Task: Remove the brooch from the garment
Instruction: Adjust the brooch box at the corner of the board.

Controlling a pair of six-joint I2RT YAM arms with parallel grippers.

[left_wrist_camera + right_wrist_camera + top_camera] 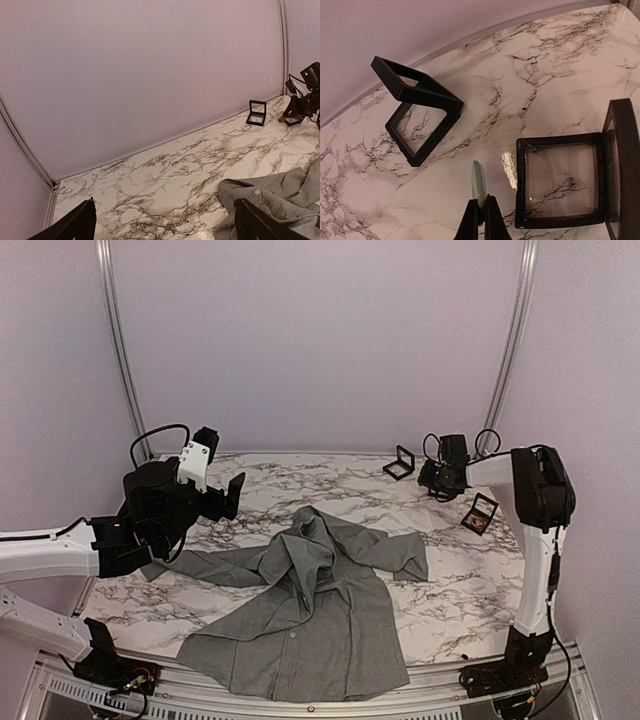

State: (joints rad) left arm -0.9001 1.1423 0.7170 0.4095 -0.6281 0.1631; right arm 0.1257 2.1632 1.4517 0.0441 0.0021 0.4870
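The grey shirt (300,610) lies spread on the marble table, collar toward the back; its collar and a button show in the left wrist view (280,200). My right gripper (481,204) is shut on a thin pale green disc, the brooch (478,182), held edge-on above the table at the back right, well clear of the shirt. In the top view that gripper (432,478) sits between two black boxes. My left gripper (228,495) is open and empty, held above the table left of the shirt; its fingertips (82,222) show at the bottom corners of its wrist view.
An open black frame box (417,107) stands at the back (400,463). A second open black box (560,182) with a clear film lies right of the brooch (481,512). Walls close off the back and the sides.
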